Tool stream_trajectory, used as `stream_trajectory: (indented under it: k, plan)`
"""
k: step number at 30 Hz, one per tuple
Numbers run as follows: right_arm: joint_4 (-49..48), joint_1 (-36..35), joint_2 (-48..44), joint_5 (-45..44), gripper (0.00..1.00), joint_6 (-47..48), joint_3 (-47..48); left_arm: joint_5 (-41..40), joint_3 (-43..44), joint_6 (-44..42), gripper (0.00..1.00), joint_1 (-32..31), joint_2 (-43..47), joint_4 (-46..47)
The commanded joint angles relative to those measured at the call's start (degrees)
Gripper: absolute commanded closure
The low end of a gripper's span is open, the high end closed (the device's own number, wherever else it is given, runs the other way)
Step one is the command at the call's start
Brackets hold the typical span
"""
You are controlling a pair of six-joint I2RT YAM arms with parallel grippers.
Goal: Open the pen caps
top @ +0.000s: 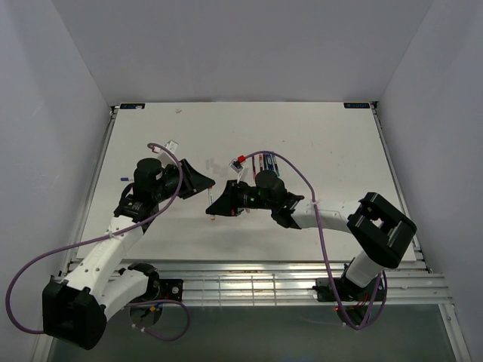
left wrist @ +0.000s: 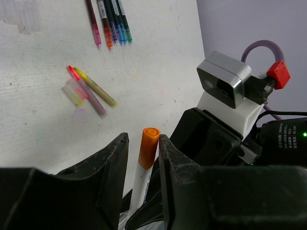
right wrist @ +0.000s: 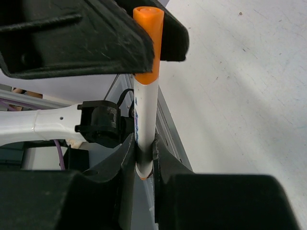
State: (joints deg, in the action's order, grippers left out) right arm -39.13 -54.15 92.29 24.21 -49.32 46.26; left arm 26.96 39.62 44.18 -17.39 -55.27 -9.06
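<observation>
orange cap (left wrist: 148, 146) on the tip of a white pen (right wrist: 144, 110), standing between the fingers of the left gripper (left wrist: 143, 140), jaws slightly apart, touching one finger with a gap at the other. right gripper (right wrist: 144, 155) clamped tight on the pen's other end. row of coloured pens (left wrist: 109, 21) on the table (left wrist: 158, 72), well beyond the left gripper.

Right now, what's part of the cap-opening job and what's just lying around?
Job: orange cap; white pen in right gripper; row of pens; pink pen, yellow pen, uncapped; loose caps.
Lying about: purple cable.
</observation>
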Motion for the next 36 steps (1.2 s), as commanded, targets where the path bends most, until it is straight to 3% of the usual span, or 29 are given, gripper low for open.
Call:
stream_trajectory:
  k: [1, 5, 9, 13, 16, 18, 19, 21, 22, 23, 26, 31, 36]
  plan:
    - [-4.02, -0.52, -0.45, 1.46, 0.92, 0.19, 2.17, 1.6, -1.47, -0.85, 0.58, -0.28, 1.21, -0.43]
    - [-4.72, -0.52, 0.34, 2.42, 0.92, -0.51, 2.61, 1.52, -1.73, -1.47, 0.57, -0.28, 1.04, -0.43]
    - [-5.16, -0.52, 0.7, 2.51, 0.92, -1.3, 1.91, 0.2, -0.95, -2.17, 0.67, -0.37, 0.69, -1.48]
    - [-4.38, -0.61, 0.96, 2.34, 0.92, -1.22, 1.03, -1.99, 0.55, -2.44, 0.91, -0.37, -0.63, -3.15]
    - [0.95, -1.04, 0.26, -0.38, 0.92, 1.14, 0.76, -3.22, 2.13, -2.26, 1.0, -0.37, -2.73, -4.21]
    - [7.11, -2.27, -0.79, -6.25, 0.92, 4.3, 1.81, -4.8, 3.53, -1.82, 1.0, -0.28, -3.88, -5.78]
    - [16.28, -2.97, -0.97, -9.41, 0.92, 8.58, 2.86, -6.9, 4.23, -1.73, 1.0, -0.37, -5.19, -6.49]
    - [26.95, -6.3, -0.54, -23.45, 0.92, 12.56, 7.86, -9.72, 7.12, -1.38, 1.0, -0.28, -6.86, -9.46]
    - [38.06, -7.71, 0.08, -29.94, 0.92, 14.23, 10.14, -12.87, 8.45, -1.21, 1.0, -0.28, -9.14, -10.79]
    - [43.47, -10.6, 1.13, -40.88, 0.92, 16.95, 14.6, -14.2, 9.77, -1.21, 1.0, -0.19, -10.38, -11.67]
    - [53.78, -14.3, 5.34, -52.12, 0.92, 18.81, 19.03, -14.84, 15.13, -1.56, 1.0, 1.99, -16.51, -14.14]
    - [52.06, -14.32, 7.29, -49.0, 0.92, 21.28, 19.74, -13.25, 19.53, -2.78, 1.0, 5.17, -22.07, -14.15]
    - [51.44, -9.67, 9.04, -40.66, 0.92, 23.92, 21.15, -11.41, 15.94, -4.1, 1.0, 5.17, -23.74, -10.91]
